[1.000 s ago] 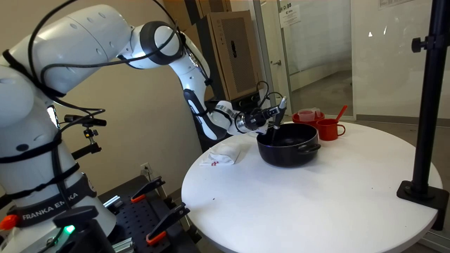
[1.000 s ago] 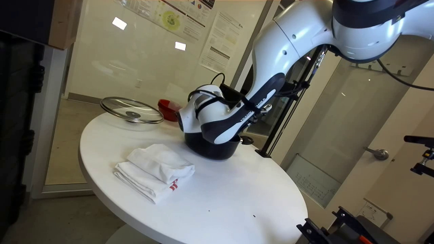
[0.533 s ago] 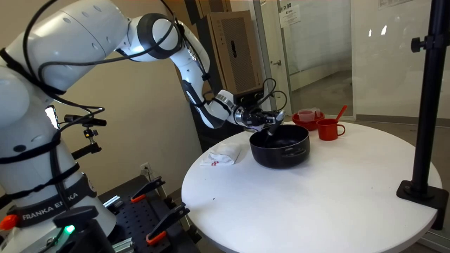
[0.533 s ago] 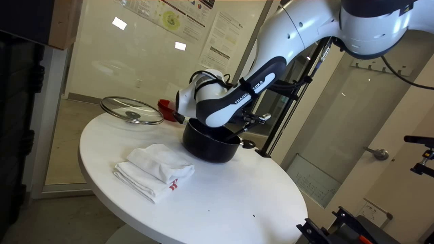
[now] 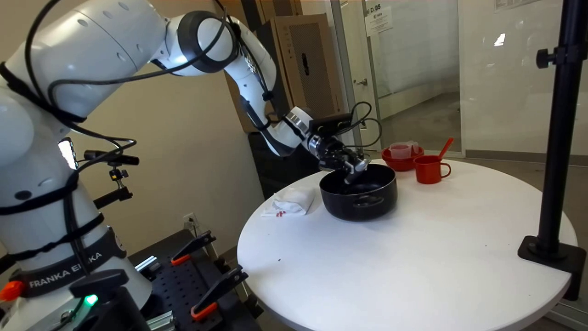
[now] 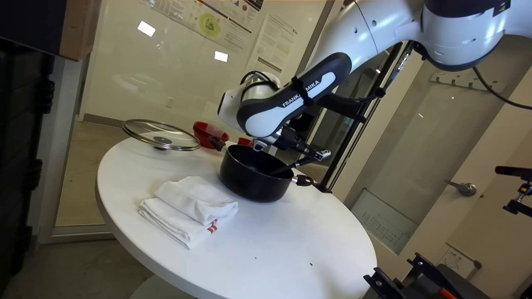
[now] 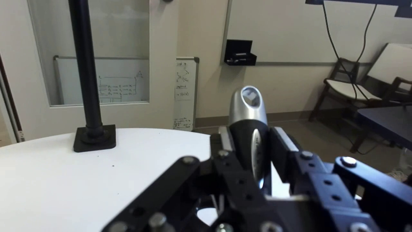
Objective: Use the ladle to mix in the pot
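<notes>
Presently, the gripper [image 7: 252,141] pinches the ladle [image 6: 302,161] by its handle between both fingers; the shaft slants over the rim into the pot [image 6: 251,187], presumably so the hidden scoop can stir. Glass lid [image 6: 162,135] lies apart from the pot, likely for access.

We are finding room to pass over the stretch of table [image 5: 427,266] between the pot [image 5: 358,207] and the black post [image 5: 556,142]. Beyond the pot, we are seeing a red mug [image 5: 427,171] and a red bowl [image 5: 400,165] standing in the way. In an exterior view, a folded towel [image 6: 189,209] near the pot and a glass lid [image 6: 166,135] farther back are obstructing us. Over the pot we are also meeting the ladle [image 7: 249,135], slanting down from the gripper [image 7: 256,138].
</notes>
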You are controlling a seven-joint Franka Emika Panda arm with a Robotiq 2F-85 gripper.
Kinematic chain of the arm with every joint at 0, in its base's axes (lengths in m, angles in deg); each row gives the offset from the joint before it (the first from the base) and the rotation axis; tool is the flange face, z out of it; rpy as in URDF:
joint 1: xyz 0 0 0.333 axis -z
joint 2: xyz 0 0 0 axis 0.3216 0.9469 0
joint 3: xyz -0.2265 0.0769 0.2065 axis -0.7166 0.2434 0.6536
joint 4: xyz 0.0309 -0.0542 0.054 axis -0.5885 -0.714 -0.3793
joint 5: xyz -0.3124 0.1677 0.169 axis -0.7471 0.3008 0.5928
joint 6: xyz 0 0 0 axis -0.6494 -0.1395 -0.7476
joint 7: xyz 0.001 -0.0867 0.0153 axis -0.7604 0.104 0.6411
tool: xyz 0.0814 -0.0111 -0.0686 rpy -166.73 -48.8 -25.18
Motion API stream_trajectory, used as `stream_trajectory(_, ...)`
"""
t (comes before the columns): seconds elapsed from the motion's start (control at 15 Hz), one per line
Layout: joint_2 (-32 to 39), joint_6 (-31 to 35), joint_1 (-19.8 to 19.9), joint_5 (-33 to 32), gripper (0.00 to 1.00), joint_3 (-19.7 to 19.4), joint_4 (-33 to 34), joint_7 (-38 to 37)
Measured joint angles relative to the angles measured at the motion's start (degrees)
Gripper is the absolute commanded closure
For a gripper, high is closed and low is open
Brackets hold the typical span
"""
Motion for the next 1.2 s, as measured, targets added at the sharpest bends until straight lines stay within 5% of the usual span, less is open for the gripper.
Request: stream_trajectory(1.2, -6.3, 11.4, 2.0, 9.1, 0.92, -0.8, 3.3, 0.2)
